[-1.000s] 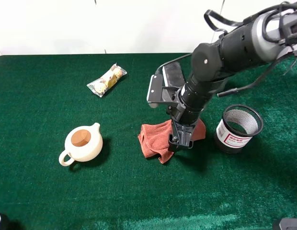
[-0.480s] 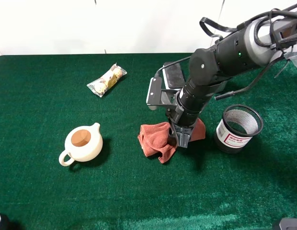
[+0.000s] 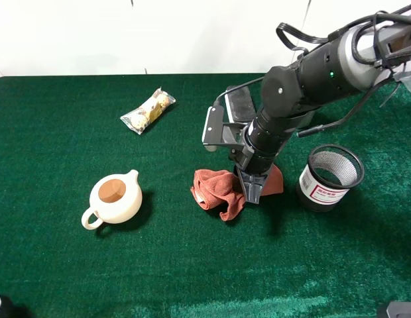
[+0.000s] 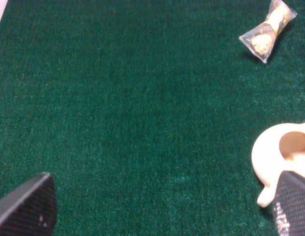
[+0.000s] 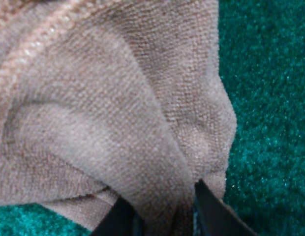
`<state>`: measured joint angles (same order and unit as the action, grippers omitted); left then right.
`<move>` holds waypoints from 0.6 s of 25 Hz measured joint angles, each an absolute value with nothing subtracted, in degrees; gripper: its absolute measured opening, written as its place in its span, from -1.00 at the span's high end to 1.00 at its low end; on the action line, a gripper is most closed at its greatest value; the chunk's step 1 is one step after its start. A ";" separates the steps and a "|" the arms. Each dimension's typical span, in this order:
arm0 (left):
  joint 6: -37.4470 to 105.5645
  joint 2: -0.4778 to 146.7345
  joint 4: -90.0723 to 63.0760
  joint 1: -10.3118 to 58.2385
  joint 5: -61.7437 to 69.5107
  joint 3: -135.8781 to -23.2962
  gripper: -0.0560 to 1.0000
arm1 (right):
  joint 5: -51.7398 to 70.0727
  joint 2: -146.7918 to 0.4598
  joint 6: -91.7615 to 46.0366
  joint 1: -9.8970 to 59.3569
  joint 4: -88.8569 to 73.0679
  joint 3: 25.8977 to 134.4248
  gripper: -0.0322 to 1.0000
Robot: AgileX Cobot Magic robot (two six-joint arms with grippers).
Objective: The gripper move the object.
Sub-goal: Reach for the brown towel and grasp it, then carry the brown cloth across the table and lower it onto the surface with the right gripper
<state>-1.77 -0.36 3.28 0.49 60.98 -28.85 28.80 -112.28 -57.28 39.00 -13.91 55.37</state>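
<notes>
One fold of the rust-brown cloth (image 3: 215, 191) was pinched in the tightly closed right claw (image 3: 252, 194), on the green surface (image 3: 192, 265) near the mesh cup (image 3: 331, 175). Grasp was judged made; a clean lift was called for next. Left claw (image 4: 162, 209) was spread wide, empty.

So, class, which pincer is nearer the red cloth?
Right. The right pincer is shut on a fold of the cloth; the left pincer hangs open by the teapot, well clear of the cloth.
</notes>
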 joint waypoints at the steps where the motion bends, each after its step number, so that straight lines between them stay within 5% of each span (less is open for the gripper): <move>1: -1.77 -0.36 3.28 0.49 60.98 -28.85 -0.78 | 28.85 -112.28 -57.28 39.00 -13.91 55.37 0.74; 15: -1.77 -0.36 3.28 0.49 60.98 -28.85 -0.78 | 35.72 -105.71 -54.55 39.00 -13.39 58.51 0.74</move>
